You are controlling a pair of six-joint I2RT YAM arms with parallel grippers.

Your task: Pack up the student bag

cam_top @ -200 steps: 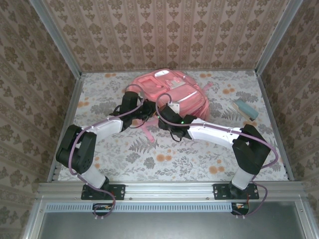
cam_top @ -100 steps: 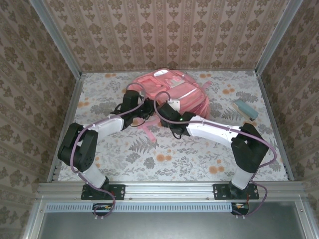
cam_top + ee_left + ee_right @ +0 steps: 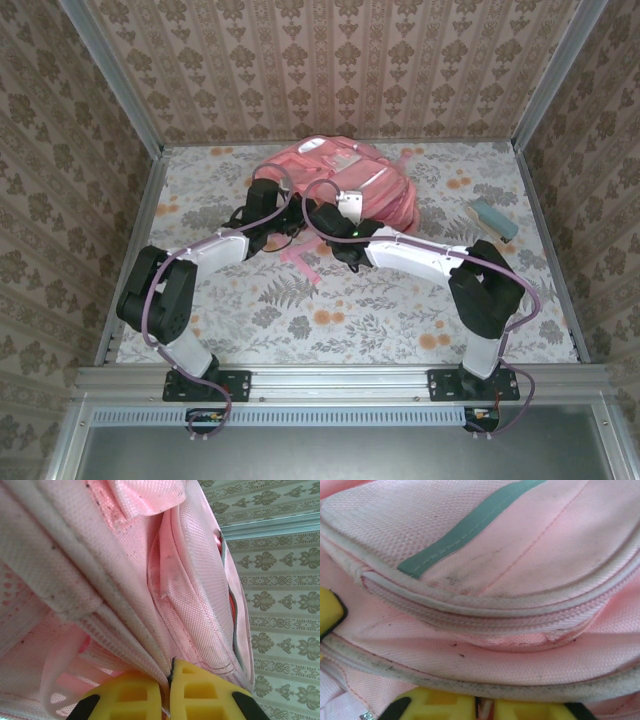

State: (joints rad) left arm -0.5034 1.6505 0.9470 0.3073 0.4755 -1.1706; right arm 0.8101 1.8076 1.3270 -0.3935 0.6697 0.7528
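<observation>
Pressed together on fold of student bag [image 3: 125, 580] fabric at left gripper [image 3: 171, 670]. Nearly closed on pale sliver of bag trim at right gripper [image 3: 482, 707], just below zip [image 3: 485, 617]. Lying at far middle of table [image 3: 420, 320], with both grippers at its near edge.

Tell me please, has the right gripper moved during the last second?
Yes. Seen from above, the right gripper has gone toward the back wall, along the student bag.
</observation>
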